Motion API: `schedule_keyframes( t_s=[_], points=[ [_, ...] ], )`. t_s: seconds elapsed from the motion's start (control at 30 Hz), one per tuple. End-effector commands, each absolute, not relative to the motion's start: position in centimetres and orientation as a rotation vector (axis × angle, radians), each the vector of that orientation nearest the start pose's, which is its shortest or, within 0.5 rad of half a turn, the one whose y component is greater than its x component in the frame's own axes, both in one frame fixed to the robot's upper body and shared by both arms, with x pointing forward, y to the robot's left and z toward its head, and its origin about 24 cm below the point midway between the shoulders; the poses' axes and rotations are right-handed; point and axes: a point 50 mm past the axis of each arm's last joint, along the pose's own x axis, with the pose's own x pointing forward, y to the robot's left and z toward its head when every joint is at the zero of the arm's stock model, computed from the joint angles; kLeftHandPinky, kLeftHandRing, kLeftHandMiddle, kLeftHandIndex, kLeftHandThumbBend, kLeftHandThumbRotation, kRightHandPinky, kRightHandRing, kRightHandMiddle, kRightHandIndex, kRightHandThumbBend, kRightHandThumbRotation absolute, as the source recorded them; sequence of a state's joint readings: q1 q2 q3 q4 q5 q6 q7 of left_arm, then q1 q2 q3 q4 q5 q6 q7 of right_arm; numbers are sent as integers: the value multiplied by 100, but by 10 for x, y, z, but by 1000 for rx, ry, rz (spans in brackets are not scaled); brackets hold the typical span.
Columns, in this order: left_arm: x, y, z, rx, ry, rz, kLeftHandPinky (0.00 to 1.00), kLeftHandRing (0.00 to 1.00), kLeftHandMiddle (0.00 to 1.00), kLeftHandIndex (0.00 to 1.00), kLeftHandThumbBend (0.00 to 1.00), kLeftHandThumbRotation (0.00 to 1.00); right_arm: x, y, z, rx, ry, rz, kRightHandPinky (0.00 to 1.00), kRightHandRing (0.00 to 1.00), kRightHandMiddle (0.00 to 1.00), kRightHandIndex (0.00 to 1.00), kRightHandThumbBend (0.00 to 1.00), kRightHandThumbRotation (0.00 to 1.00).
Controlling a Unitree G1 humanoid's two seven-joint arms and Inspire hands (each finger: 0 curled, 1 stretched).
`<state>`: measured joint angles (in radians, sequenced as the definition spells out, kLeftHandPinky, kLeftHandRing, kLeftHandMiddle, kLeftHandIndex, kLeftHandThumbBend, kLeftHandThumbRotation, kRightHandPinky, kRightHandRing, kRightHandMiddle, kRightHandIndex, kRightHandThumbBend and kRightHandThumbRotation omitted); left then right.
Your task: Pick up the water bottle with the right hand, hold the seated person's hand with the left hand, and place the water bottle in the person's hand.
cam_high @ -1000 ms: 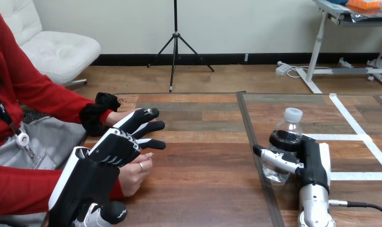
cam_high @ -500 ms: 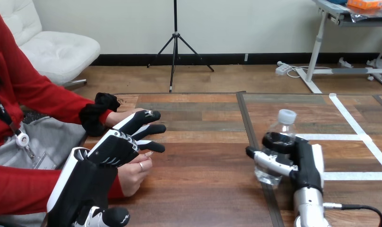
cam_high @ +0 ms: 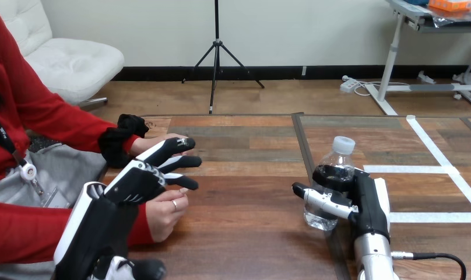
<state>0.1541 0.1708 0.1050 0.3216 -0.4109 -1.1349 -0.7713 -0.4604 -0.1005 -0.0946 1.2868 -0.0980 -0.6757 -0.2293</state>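
Across the lower frame runs a wooden plank table (cam_high: 250, 175), with white tape strips (cam_high: 434, 146) at right. Right of centre, the right hand (cam_high: 361, 195) curls round a clear plastic water bottle (cam_high: 340, 156) with a white cap. At lower left, the left hand (cam_high: 137, 181), fingers straight, hovers above the person's hand (cam_high: 163, 213).

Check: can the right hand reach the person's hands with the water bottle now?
Probably not yet: the right hand grips the water bottle with bare table ahead, but the left hand hovers above the person's hands.
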Motion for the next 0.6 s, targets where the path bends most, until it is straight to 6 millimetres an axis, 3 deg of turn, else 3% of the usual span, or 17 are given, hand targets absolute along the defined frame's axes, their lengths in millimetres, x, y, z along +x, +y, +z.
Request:
schedule_keyframes(
  t_s=[0.0,0.57],
  points=[
    [181,211,60,371,-779,-358,63,79,86,85,100,80,299,-169,-16,-127,-29,-142,32,35,39,41,90,0],
    [175,214,63,497,-796,-317,67,79,86,86,100,73,297,-156,-5,-63,-129,-44,29,32,37,40,89,0]
  ],
)
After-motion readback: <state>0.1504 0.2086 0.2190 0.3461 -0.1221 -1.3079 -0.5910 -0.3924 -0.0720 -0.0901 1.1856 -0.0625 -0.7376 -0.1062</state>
